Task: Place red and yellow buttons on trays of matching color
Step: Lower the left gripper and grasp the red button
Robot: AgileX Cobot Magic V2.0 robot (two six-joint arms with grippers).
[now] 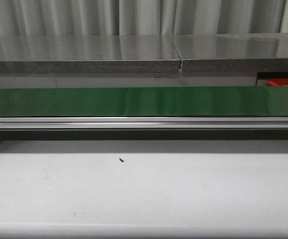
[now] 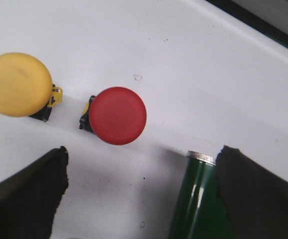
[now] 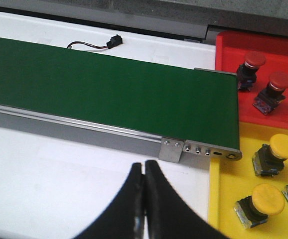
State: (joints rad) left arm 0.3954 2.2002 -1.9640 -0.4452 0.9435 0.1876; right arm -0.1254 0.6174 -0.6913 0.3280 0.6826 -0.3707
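In the left wrist view a red button (image 2: 117,115) and a yellow button (image 2: 17,84) lie side by side on the white table. My left gripper (image 2: 141,169) hangs open over the table just short of the red button, holding nothing. In the right wrist view the red tray (image 3: 233,45) holds red buttons (image 3: 276,84), and the yellow tray (image 3: 223,199) beside it holds yellow buttons (image 3: 278,149). My right gripper (image 3: 144,167) is shut and empty over the white table, near the yellow tray's edge. Neither gripper shows in the front view.
A green conveyor belt (image 1: 144,101) runs across the table on a metal frame. Its end roller (image 2: 199,199) sits by my left gripper's right finger. The belt's other end (image 3: 218,114) meets the two trays. A small black connector with wires (image 3: 115,41) lies behind the belt.
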